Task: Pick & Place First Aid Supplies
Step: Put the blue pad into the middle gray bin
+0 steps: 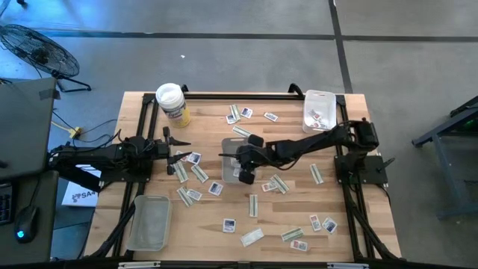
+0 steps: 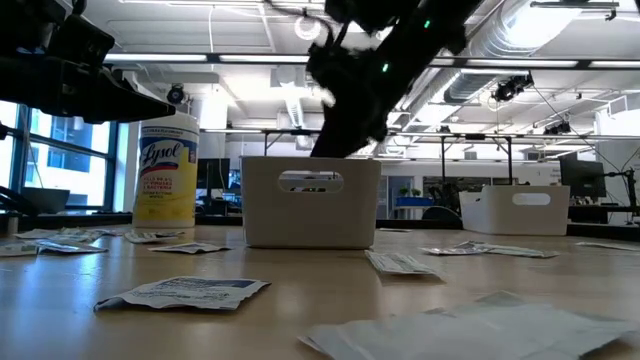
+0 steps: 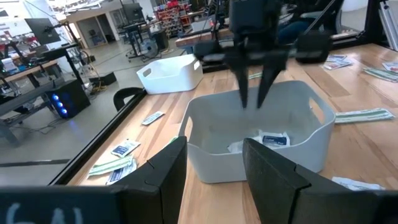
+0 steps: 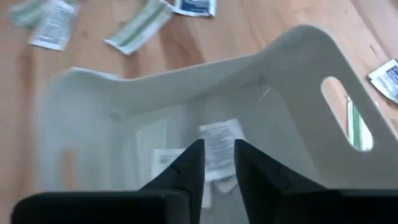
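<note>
Right claw (image 1: 246, 169) over bin (image 3: 314, 134) at table (image 1: 373, 224) centre; packets (image 3: 273, 139) in bin below it. Left claw (image 1: 178, 149) level with it, to its left, apart. Tub (image 1: 172, 101) behind left claw. Tray (image 1: 149, 222) nearer front edge, left of right claw. Second bin (image 1: 320, 109) far right rear. Loose packets (image 1: 287, 232) scattered all round right claw on table.

Right tool (image 3: 255, 93) points down, fingers slightly parted; left tool (image 1: 179, 149) waits open.
</note>
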You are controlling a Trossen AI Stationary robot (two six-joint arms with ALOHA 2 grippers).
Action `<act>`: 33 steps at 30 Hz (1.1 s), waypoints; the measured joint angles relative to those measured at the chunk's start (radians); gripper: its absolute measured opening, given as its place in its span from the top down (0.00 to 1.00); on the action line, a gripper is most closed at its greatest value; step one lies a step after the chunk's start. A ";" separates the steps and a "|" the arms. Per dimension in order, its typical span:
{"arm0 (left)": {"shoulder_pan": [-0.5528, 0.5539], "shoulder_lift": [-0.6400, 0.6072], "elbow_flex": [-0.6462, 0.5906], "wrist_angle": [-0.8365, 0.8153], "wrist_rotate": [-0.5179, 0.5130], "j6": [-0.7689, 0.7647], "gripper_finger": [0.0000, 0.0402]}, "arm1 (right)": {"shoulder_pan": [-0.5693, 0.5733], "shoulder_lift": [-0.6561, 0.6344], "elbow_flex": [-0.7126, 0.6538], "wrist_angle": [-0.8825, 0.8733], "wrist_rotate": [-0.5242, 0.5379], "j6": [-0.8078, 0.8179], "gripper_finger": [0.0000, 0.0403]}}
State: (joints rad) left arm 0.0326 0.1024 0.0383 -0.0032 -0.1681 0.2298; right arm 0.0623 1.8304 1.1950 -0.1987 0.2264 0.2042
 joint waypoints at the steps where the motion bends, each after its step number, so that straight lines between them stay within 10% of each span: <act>1: 0.000 0.000 0.000 0.000 0.000 0.000 0.62 | 0.012 -0.016 0.000 -0.010 -0.004 0.008 0.78; 15: 0.000 0.000 0.000 0.000 0.000 0.000 0.62 | 0.401 -0.140 0.002 -0.213 -0.134 0.247 0.80; 25: 0.000 0.000 0.000 0.000 0.000 0.000 0.62 | 0.611 -0.140 0.002 -0.850 -0.335 0.956 0.69; 33: 0.000 0.000 0.000 0.000 0.000 0.000 0.62 | 0.763 -0.139 0.001 -1.012 -0.379 1.150 0.65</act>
State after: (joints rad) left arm 0.0326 0.1026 0.0381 -0.0032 -0.1680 0.2298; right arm 0.8256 1.6912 1.1957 -1.2107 -0.1524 1.3539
